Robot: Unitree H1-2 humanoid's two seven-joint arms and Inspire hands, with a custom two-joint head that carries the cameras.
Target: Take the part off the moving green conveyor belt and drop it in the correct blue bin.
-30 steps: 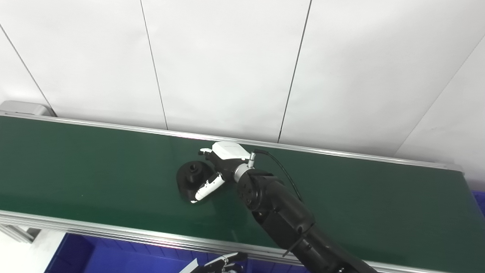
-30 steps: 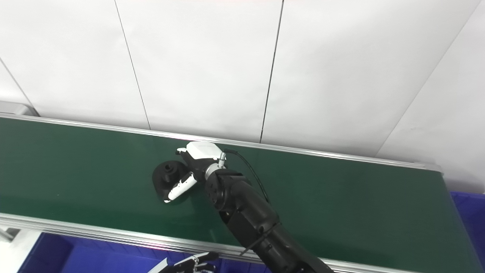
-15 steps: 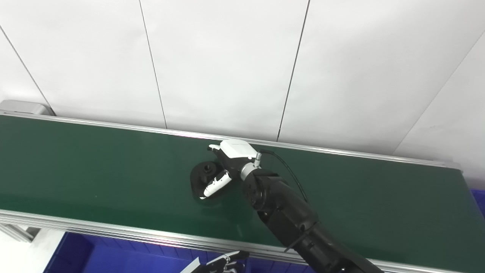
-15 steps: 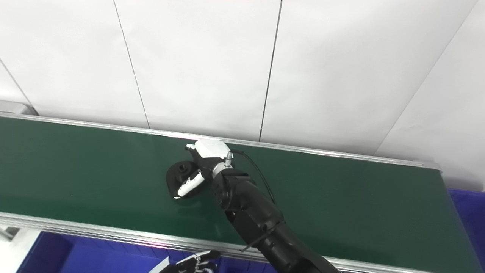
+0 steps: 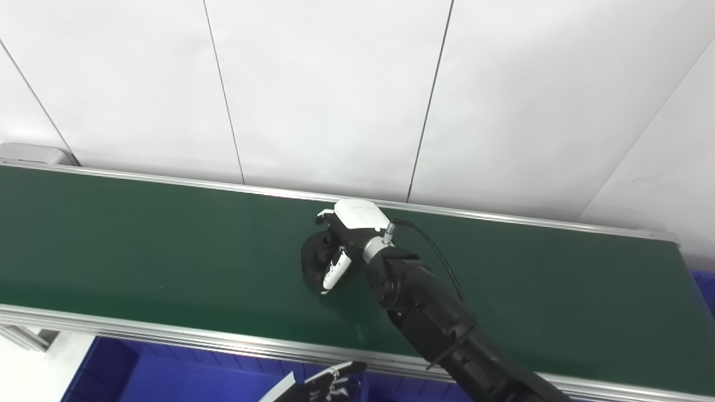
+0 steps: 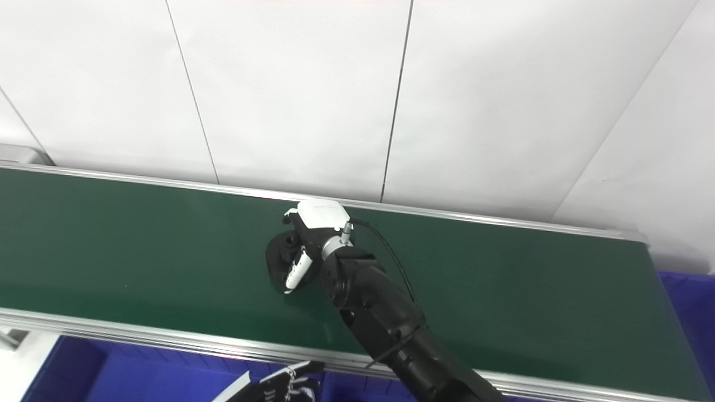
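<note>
A black round part (image 5: 314,259) with a raised hub lies on the green conveyor belt (image 5: 139,240), near its middle. My right hand (image 5: 343,240), black with a white back, reaches over the belt from the lower right. Its fingers wrap the part's far side and its white-tipped thumb (image 5: 334,271) presses the near side, while the part sits flat on the belt in the grasp. It shows the same way in the right eye view (image 6: 277,259). My left hand (image 5: 321,385) is low at the bottom edge, below the belt, fingers spread and holding nothing.
A blue bin (image 5: 167,379) sits below the belt's near rail at lower left. Another blue bin (image 6: 690,301) shows past the belt's right end. A silver rail (image 5: 167,338) edges the belt's near side, with a white panelled wall behind.
The part has travelled right along the belt and my right hand has moved with it. The thumb has swung in from spread to pressed against the part, which still lies flat.
</note>
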